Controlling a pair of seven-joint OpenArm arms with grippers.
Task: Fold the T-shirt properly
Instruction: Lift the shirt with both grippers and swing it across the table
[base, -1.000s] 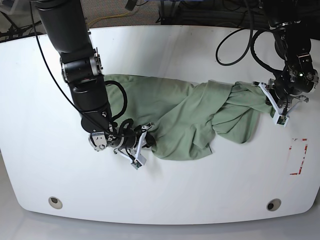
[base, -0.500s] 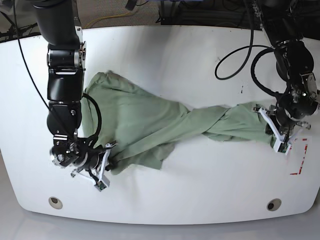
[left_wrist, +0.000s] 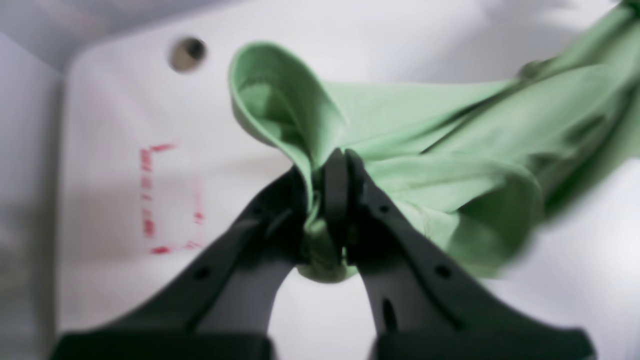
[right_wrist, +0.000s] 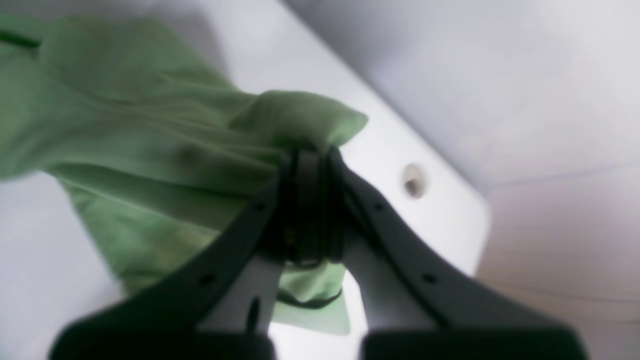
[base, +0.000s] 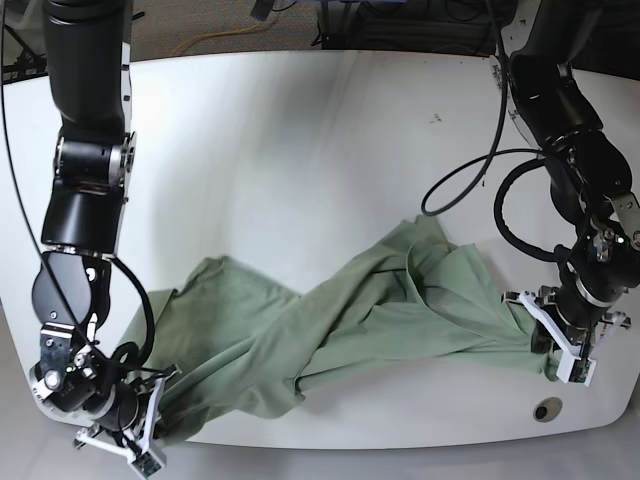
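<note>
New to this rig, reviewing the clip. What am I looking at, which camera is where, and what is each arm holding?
It is a robot with two arms over a white table. The base view looks down on the whole table; each wrist view looks along one gripper. A pale green T-shirt is held up, stretched and twisted, over the table's near side. The left gripper, at that view's right, is shut on one end of the shirt; its wrist view shows cloth pinched between the black fingers. The right gripper, at the near left edge, is shut on the other end.
</note>
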